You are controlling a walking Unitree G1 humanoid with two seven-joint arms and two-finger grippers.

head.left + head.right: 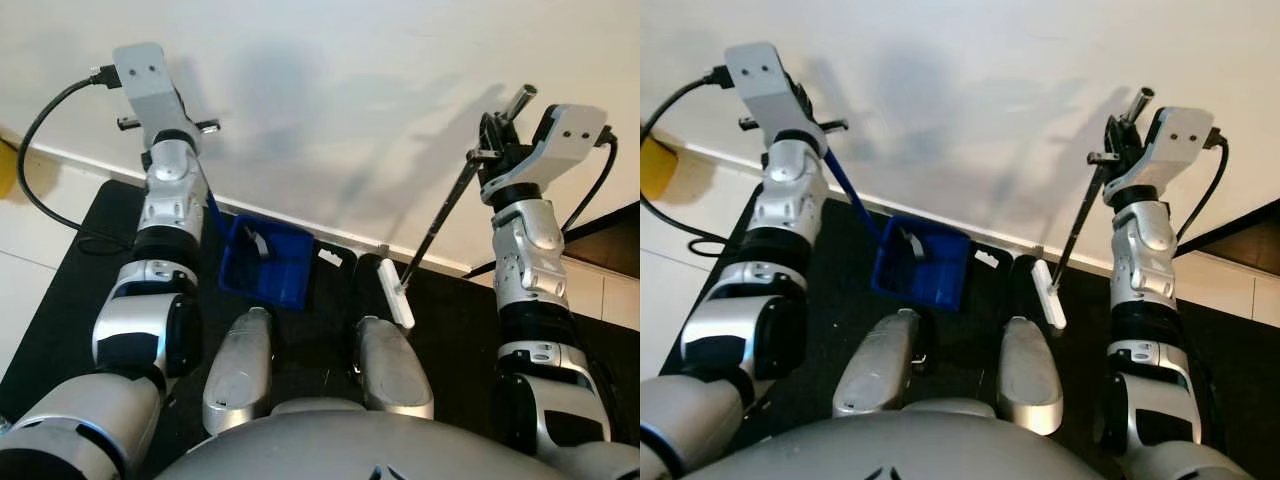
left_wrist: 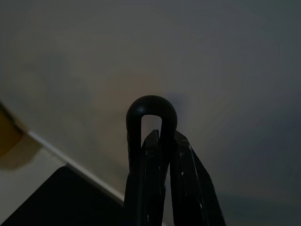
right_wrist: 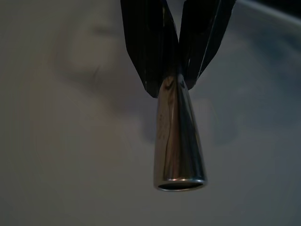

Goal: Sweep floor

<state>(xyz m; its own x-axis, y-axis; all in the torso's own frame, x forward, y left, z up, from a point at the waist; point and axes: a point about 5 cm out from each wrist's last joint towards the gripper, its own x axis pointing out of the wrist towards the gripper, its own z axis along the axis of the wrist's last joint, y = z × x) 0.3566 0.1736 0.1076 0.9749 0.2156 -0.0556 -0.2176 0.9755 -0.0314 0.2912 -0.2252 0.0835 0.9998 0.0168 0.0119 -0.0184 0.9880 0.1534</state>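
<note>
1. Gripper on the left arm point(image 2: 157, 155) is clamped on the looped top end of the dustpan's blue handle point(image 1: 212, 212). Holding it that high lets the robot stay upright while the blue dustpan point(image 1: 268, 262) rests low on the black floor mat point(image 1: 90, 260).
2. The right gripper point(image 3: 175, 70) is closed tight on the upper part of the broom's metal pole point(image 1: 440, 222), with the shiny pole tip point(image 3: 178, 141) sticking out past the fingers. Gripping near the top likely gives the longest reach and swing for sweeping.
3. The pole slants down and inward to the white broom head point(image 1: 396, 292), which sits on the mat near the baseboard point(image 1: 300, 218), beside the dustpan but apart from it.
4. The dustpan stands close to the far edge of the mat, just ahead of the robot's left foot point(image 1: 238, 365). The broom head is just ahead of the right foot point(image 1: 392, 365). This keeps both tools centred and facing each other, so dirt can be pushed across into the pan.
5. Something small and pale lies inside the dustpan; I cannot tell what it is.
</note>
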